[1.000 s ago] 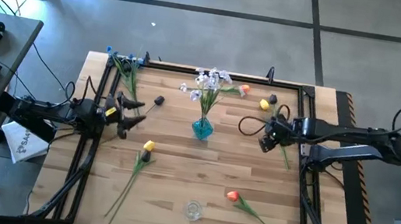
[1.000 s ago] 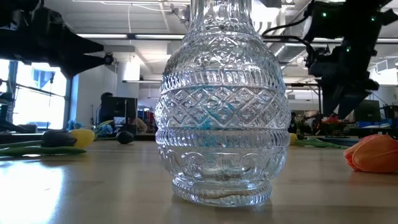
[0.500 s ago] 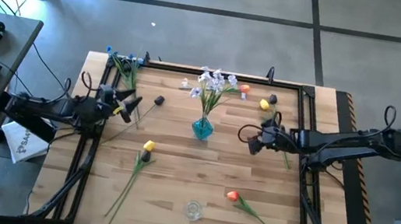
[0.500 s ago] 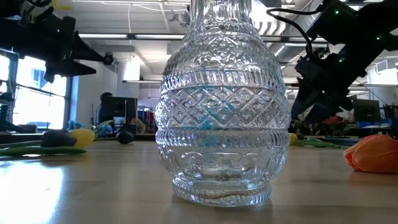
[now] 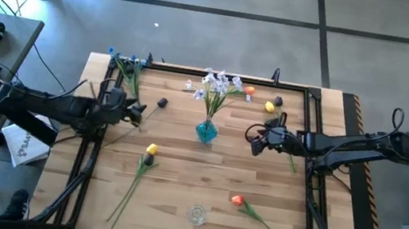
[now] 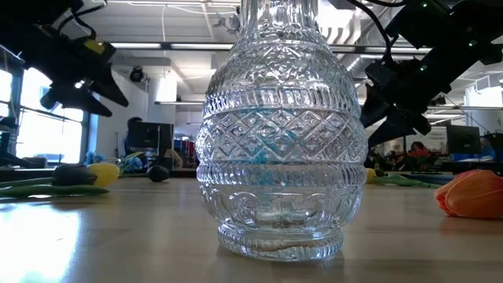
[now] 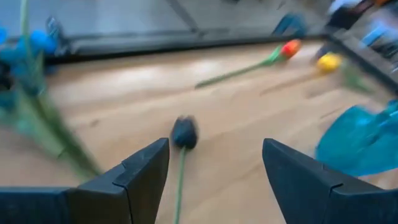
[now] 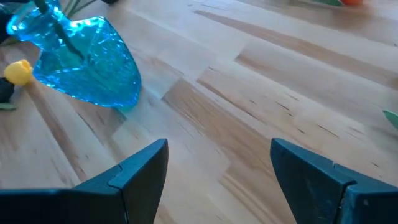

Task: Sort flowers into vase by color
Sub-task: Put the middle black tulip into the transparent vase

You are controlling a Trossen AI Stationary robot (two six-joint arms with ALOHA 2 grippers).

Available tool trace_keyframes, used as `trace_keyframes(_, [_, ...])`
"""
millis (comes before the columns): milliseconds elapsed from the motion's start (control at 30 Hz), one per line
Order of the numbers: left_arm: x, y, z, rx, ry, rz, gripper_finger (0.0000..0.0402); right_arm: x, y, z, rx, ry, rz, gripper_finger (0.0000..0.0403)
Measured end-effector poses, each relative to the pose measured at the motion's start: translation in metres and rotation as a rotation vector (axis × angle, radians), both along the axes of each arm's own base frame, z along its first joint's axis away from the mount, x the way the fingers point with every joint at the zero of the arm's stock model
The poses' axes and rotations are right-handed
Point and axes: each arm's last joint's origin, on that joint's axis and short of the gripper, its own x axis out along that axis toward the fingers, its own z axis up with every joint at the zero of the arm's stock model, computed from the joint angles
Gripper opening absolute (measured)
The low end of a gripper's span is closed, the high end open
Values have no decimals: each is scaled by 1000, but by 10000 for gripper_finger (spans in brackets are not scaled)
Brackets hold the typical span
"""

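A blue vase [image 5: 206, 131] at the table's middle holds a white spray [image 5: 217, 84]. A clear cut-glass vase [image 5: 197, 214] stands near the near edge and fills the low view [image 6: 279, 134]. My left gripper [image 5: 136, 110] is open, just left of a dark bud [image 5: 163, 102]. In the left wrist view the gripper [image 7: 214, 149] has that bud [image 7: 184, 132] lying ahead of its fingers, untouched. My right gripper [image 5: 253, 141] is open, right of the blue vase [image 8: 87, 59], and holds nothing [image 8: 217, 149]. Flowers lie flat on the table.
A yellow tulip [image 5: 151, 149] and an orange tulip [image 5: 236, 201] lie toward the near side. Blue flowers [image 5: 128, 62] lie at the far left corner. Another orange tulip [image 5: 249, 91], a yellow one [image 5: 270, 105] and a dark bud [image 5: 278, 101] lie far right. A black frame [image 5: 309, 137] borders the table.
My right gripper has moved toward the table's left, closer to the blue vase, and has tipped from pointing down to slanting forward. My left gripper has come down and shifted a little left and toward the far edge, closer to the dark bud. No flower lying on the table has moved.
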Motion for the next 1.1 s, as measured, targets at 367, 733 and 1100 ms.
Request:
trace_keyframes(367, [38, 5, -21, -255, 343, 39, 243, 1, 12, 0, -29, 24, 138, 279])
trace_keyframes(733, [62, 41, -52, -388, 569, 11, 227, 1, 23, 0, -103, 43, 203, 279])
trace_keyframes(1100, [72, 64, -67, -453, 561, -62, 119, 1, 24, 0, -136, 57, 231, 279])
